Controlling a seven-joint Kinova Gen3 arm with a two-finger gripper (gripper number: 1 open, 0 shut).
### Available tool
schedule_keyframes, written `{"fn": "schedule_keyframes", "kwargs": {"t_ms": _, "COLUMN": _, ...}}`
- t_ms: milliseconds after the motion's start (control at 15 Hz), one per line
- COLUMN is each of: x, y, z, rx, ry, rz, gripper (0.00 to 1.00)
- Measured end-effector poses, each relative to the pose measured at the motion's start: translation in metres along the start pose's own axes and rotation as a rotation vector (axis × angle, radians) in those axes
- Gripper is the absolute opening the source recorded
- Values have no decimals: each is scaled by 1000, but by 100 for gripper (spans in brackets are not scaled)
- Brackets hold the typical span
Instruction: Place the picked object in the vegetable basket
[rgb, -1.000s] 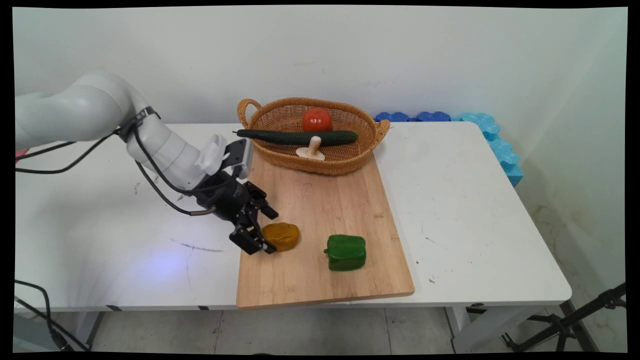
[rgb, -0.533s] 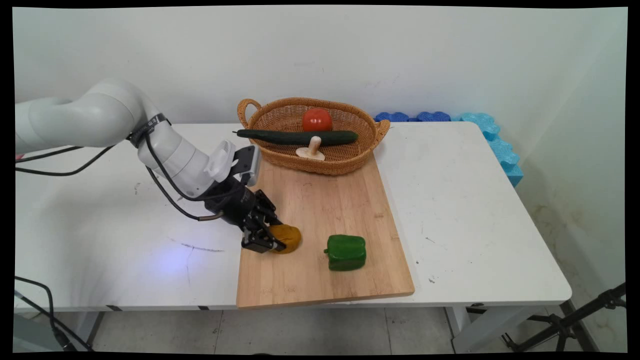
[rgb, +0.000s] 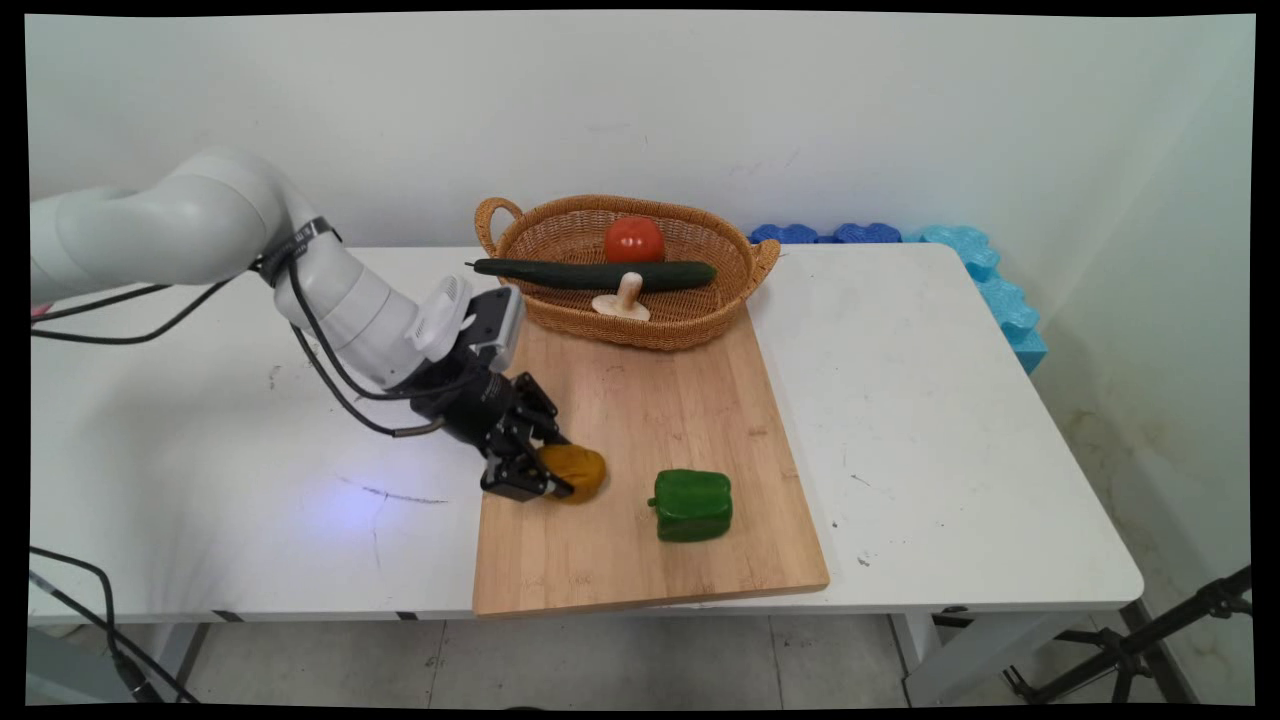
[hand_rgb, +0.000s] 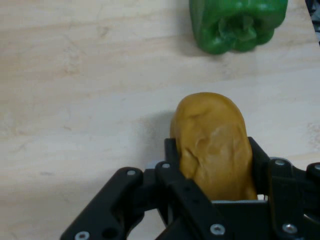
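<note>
Potato (rgb: 575, 471) — a brownish-yellow lump — is clamped between the two black fingers of the pincer (rgb: 545, 474), on the left part of the wooden cutting board (rgb: 640, 420). In the hand view the potato (hand_rgb: 214, 145) is seen pressed on both flanks by the fingers (hand_rgb: 172, 160), its rounded end left jutting out beyond them over the wood; whether it rests on the board or is raised just off it cannot be told. The pincer (hand_rgb: 212, 165) is brought in low and slanted from the board's left edge, so the potato is taken from the side.

A green bell pepper (rgb: 690, 505) lies on the same board, to the right of the potato and apart from it. At the board's far end a wicker basket (rgb: 520, 232) is set, overlapping the board's edge — a cucumber (rgb: 595, 274) is laid across it, with a tomato (rgb: 634, 240) behind and a mushroom (rgb: 624, 298) in front. The board is carried by the white bench (rgb: 930, 420).
</note>
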Motion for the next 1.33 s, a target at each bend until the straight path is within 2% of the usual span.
{"fn": "schedule_keyframes", "kwargs": {"t_ms": 267, "x": 19, "y": -11, "z": -14, "rx": 29, "ry": 33, "rz": 10, "gripper": 0}}
{"fn": "schedule_keyframes", "kwargs": {"t_ms": 600, "x": 46, "y": -36, "z": -33, "rx": 95, "ry": 76, "rz": -32, "gripper": 0}}
{"fn": "schedule_keyframes", "kwargs": {"t_ms": 1000, "x": 79, "y": -81, "z": -40, "rx": 197, "ry": 130, "rz": -77, "gripper": 0}}
{"fn": "schedule_keyframes", "kwargs": {"t_ms": 1333, "x": 99, "y": -121, "z": -28, "rx": 276, "ry": 154, "rz": -102, "gripper": 0}}
